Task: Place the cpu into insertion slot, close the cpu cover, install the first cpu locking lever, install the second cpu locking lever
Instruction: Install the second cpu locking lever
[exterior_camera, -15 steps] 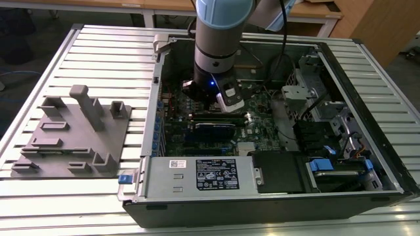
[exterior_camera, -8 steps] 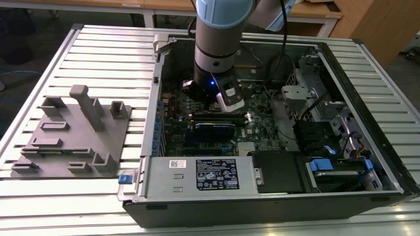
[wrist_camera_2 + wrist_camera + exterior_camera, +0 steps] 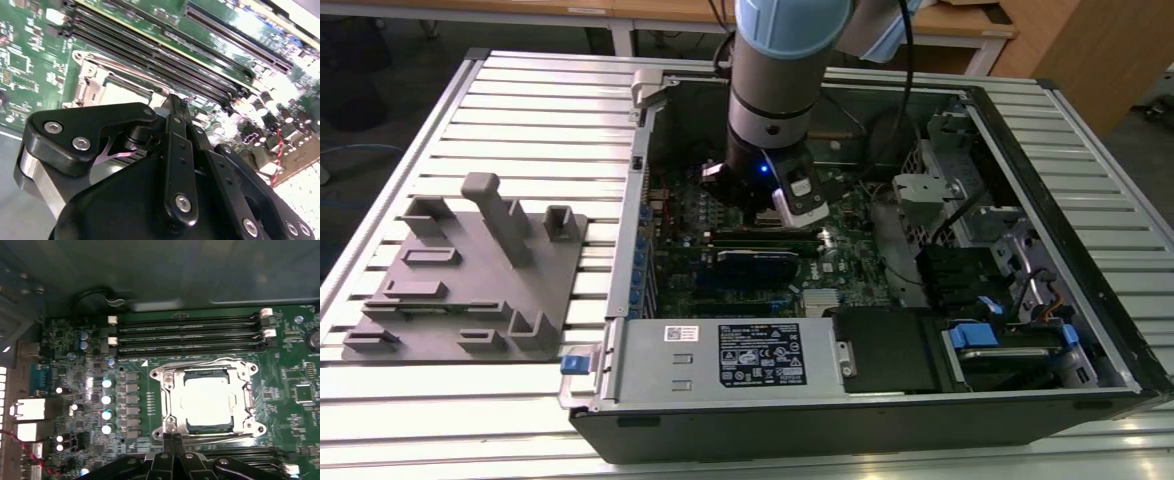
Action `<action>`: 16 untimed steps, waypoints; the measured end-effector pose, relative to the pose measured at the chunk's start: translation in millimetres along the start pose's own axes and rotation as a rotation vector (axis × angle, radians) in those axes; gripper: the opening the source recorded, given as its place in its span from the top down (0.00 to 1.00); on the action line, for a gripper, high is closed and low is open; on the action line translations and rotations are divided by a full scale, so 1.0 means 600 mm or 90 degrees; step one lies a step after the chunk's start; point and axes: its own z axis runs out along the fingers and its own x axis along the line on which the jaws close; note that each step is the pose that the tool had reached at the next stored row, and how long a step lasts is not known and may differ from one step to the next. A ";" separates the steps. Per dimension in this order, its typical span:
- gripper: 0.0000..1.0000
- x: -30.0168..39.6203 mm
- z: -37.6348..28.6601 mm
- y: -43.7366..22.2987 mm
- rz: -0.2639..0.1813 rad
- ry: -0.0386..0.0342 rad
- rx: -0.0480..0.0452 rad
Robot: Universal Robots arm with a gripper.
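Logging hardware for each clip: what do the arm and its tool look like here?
In the exterior view the arm is a thick silver-grey cylinder with a pale blue joint cap on top, a black wrist section with a small blue light, and a white module. A dark cable hangs alongside. In the second wrist view the tool is matte black, built of bolted linkage bars with silver screws.

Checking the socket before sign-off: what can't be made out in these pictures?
1. First wrist view: the claw covers the cpu cover's near edge, so whether that edge is latched is unclear.
2. Second wrist view: the claw hides most of the cpu cover.
3. Exterior view: the arm blocks the green board beneath it.
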 end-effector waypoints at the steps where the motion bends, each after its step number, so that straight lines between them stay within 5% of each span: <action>1: 0.90 -0.001 0.000 0.001 0.000 -0.0001 0.0007; 8: 0.90 -0.002 0.004 0.019 0.000 -0.0006 0.0081; 16: 0.90 -0.003 0.007 0.036 0.000 -0.0018 0.0254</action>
